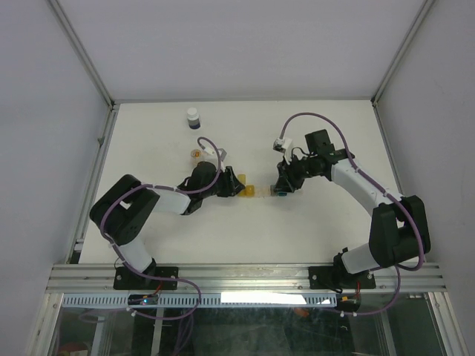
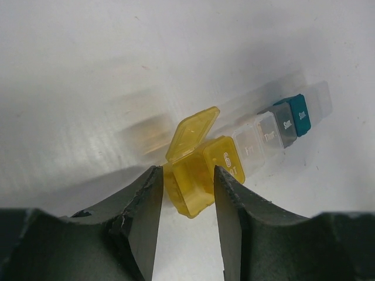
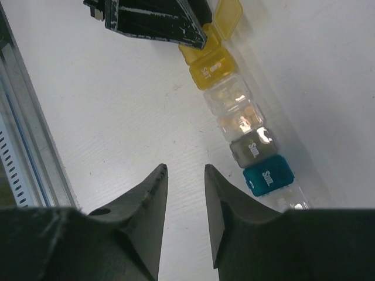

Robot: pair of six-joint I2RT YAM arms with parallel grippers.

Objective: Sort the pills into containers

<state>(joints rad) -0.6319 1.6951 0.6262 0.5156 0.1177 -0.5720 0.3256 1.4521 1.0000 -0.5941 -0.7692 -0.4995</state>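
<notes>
The containers [image 1: 261, 192] are a short strip of joined cubes lying mid-table, running from yellow through clear and grey to teal [image 3: 268, 174]. The end yellow cube [image 2: 190, 187] has its lid [image 2: 192, 132] flipped up. My left gripper [image 2: 188, 168] is shut on that yellow cube, one finger on each side. My right gripper [image 3: 184, 166] hangs open over bare table beside the teal end, with nothing between its fingers. Orange-tan pills [image 3: 234, 96] show through the clear cubes.
A small white-capped bottle [image 1: 193, 117] stands at the back left. A small orange-brown thing [image 1: 197, 154] lies just behind my left gripper [image 1: 236, 184]. White walls close the table at the back and sides. A metal rail [image 1: 245, 276] runs along the near edge.
</notes>
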